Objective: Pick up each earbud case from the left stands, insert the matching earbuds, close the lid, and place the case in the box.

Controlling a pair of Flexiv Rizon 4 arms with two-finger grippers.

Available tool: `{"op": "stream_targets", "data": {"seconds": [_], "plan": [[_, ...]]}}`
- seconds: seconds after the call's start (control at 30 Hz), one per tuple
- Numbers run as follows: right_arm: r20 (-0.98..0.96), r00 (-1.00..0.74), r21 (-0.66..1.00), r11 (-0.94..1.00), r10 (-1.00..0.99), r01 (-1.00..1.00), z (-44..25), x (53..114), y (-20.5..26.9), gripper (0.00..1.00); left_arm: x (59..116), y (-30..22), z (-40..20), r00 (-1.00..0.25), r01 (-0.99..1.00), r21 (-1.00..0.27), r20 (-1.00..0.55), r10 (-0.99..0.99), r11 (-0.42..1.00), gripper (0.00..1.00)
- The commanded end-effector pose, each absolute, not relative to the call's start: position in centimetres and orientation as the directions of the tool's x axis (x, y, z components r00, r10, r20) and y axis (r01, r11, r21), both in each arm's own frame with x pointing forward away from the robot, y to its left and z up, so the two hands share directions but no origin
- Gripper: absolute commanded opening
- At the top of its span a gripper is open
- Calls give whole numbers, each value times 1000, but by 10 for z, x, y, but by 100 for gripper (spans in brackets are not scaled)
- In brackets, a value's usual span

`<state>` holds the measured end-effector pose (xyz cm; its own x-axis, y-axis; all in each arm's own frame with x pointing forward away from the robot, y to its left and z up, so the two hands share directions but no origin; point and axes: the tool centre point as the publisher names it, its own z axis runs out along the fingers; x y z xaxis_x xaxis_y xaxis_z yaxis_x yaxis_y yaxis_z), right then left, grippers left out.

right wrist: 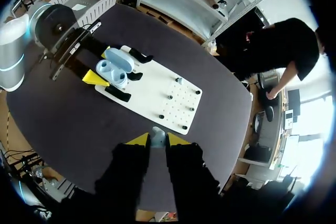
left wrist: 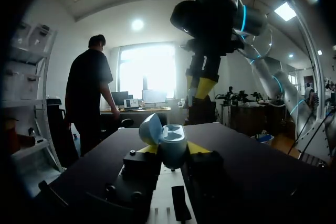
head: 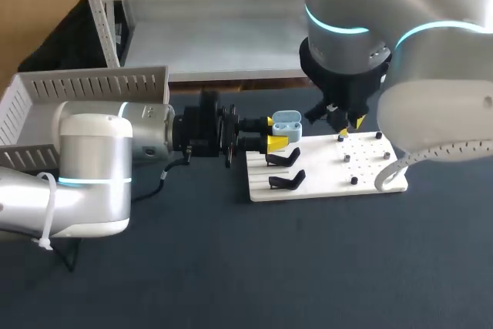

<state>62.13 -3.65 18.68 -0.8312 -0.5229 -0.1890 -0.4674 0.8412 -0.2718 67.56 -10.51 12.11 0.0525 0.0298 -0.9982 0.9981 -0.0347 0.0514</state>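
Note:
A light blue earbud case (head: pixel 286 122) with its lid up sits between the yellow tips of my left gripper (head: pixel 277 133), just above the left end of the white board (head: pixel 323 179). In the left wrist view the open case (left wrist: pixel 172 141) fills the gap in my left gripper (left wrist: pixel 173 150), and both fingers press on it. My right gripper (head: pixel 344 122) hangs over the board's far edge, to the right of the case. It is shut on a small pale earbud (right wrist: pixel 157 132), seen between the tips of my right gripper (right wrist: pixel 157 139).
Two black stands (head: pixel 283 159) (head: pixel 286 182) on the board's left side are bare. Small dark pegs (head: pixel 353 180) dot its right side. A grey slatted basket (head: pixel 85 86) stands at the table's far left, behind my left arm.

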Motion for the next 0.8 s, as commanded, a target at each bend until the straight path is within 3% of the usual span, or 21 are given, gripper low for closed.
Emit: {"op": "stream_targets", "data": {"seconds": [0.03, 0.33, 0.8], "plan": [[-182, -880, -233, 889, -438, -394, 188, 620, -28, 0, 676, -105, 120, 54, 998, 53, -998, 27, -36, 0], [-111, -977, -151, 975, -182, -164, 188, 613, -9, 0, 663, -106, 114, 56, 996, 54, -998, 29, -65, 0], [-106, -994, -138, 990, -32, -17, 193, 610, 0, 0, 654, -103, 109, 72, 996, 71, -997, 12, -55, 0]]}}
